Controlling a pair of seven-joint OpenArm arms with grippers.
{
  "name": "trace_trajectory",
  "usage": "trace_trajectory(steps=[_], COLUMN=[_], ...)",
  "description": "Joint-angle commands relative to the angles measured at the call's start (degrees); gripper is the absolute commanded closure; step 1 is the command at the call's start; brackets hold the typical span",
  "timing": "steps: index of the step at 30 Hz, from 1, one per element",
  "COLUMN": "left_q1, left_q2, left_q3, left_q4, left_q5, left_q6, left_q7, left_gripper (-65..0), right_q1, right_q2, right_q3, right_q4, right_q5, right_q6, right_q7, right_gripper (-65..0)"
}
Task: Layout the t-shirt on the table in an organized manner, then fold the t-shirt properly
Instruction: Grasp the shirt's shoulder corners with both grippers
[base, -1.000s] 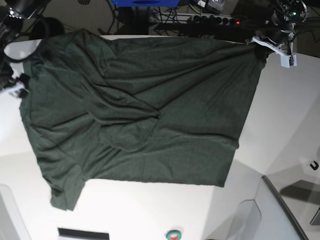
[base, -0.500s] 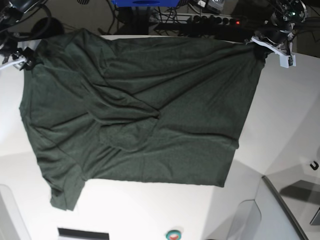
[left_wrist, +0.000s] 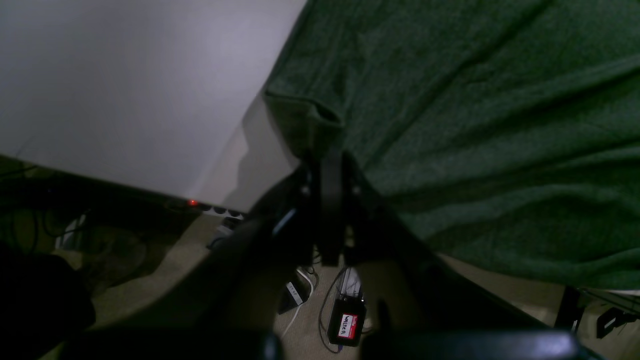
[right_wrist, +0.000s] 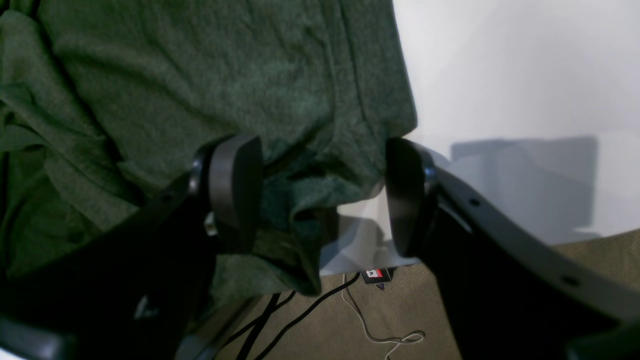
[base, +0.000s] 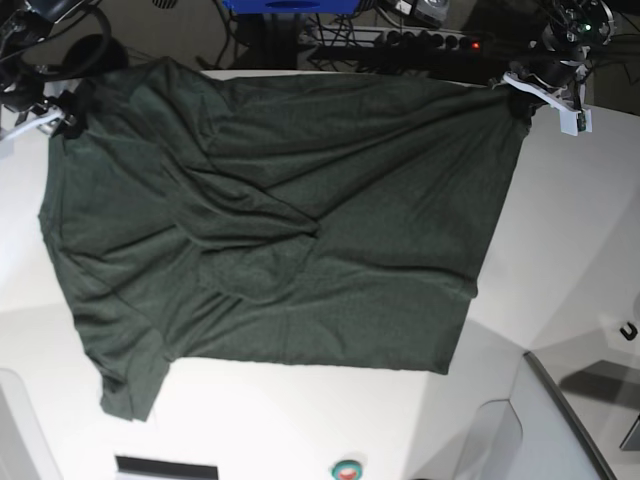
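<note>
One white table (base: 560, 250), t-shirt (base: 280, 230) spread; left gripper (left_wrist: 327, 150) pinching its corner; right gripper (right_wrist: 320, 195) agape, cabled floor (right_wrist: 390, 310)

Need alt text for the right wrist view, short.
The right end effector hangs open over the dark green t-shirt, its two black fingers either side of a bunched fabric edge at the white table edge. Cables lie on the floor below.

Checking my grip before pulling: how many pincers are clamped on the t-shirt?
1. The left pincer is shut on the t-shirt corner at the table edge; the right pincer straddles the fabric, open.
</note>
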Motion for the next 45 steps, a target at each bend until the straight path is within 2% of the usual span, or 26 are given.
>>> trace_trajectory(steps=[1,4,6,9,10,12,14,21,23,28,31,35,37,39,45], left_q1=[0.25,0.25,0.25,0.25,0.25,0.25,0.25,2.80,2.80,2.72,2.36,2.19,2.72,2.72,2.80], left_q2=[-0.58,-0.58,-0.58,-0.58,-0.58,-0.58,-0.58,-0.49,-0.49,-0.49,-0.31,-0.31,-0.49,-0.49,-0.58], left_q3=[-0.21,-0.21,-0.21,-0.21,-0.21,-0.21,-0.30,-0.21,-0.30,-0.12,0.05,0.76,1.55,1.64,1.02], left_q4=[1.14,1.14,1.14,1.14,1.14,1.14,1.40,8.70,9.58,10.64,10.55,10.81,10.90,10.90,10.90], left_q5=[-0.55,-0.55,-0.55,-0.55,-0.55,-0.55,-0.55,-0.55,-0.55,-0.90,-0.64,-0.64,-0.64,-0.64,-0.64], left_q6=[-0.17,-0.17,-0.17,-0.17,-0.17,-0.17,-0.17,-0.17,-0.17,-0.34,-0.34,-0.34,-0.26,-0.26,-0.26], left_q7=[-1.01,-1.01,-1.01,-1.01,-1.01,-1.01,-1.01,-1.01,-0.83,3.65,3.74,3.83,3.83,3.83,3.83], left_gripper=[0.0,0.0,0.0,0.0,0.0,0.0,0.0,0.0,0.0,0.0,0.0,0.0,0.0,0.0,0.0], right_q1=[-0.30,-0.30,-0.30,-0.12,-0.03,0.06,-0.30,-1.44,-1.35,-1.44,-1.17,-0.73,-1.00,-0.91,-0.38], right_q2=[-0.15,-0.15,-0.15,0.12,0.21,0.38,0.56,0.21,0.21,0.29,0.29,0.56,0.56,0.38,0.65], right_q3=[0.21,0.21,-0.05,-0.05,0.03,0.03,0.03,-0.14,-0.14,-0.23,-0.41,-4.01,-5.15,-5.15,-4.71], right_q4=[0.29,0.29,0.29,0.29,0.29,1.44,4.78,16.65,16.73,16.82,16.56,16.65,16.82,16.65,16.65], right_q5=[-1.08,-1.08,-1.08,-1.08,-1.08,-1.08,-1.08,-1.08,-1.08,-1.17,-1.34,-1.43,-1.43,-1.43,-1.43], right_q6=[0.30,0.30,0.30,0.30,0.30,0.30,0.30,0.30,0.30,0.30,0.30,0.25,-3.35,-4.93,-5.29], right_q7=[-2.11,-2.03,-1.15,0.17,0.17,0.08,-0.36,-5.02,-5.10,-7.04,-6.86,-7.13,-7.13,-7.04,-7.30], right_gripper=[-36.2,-33.6,-23.0,-1.2,0.0,-1.5,-0.2,-0.2,-0.2,-0.2,-0.2,-0.2,-0.2,-0.2,-0.2])
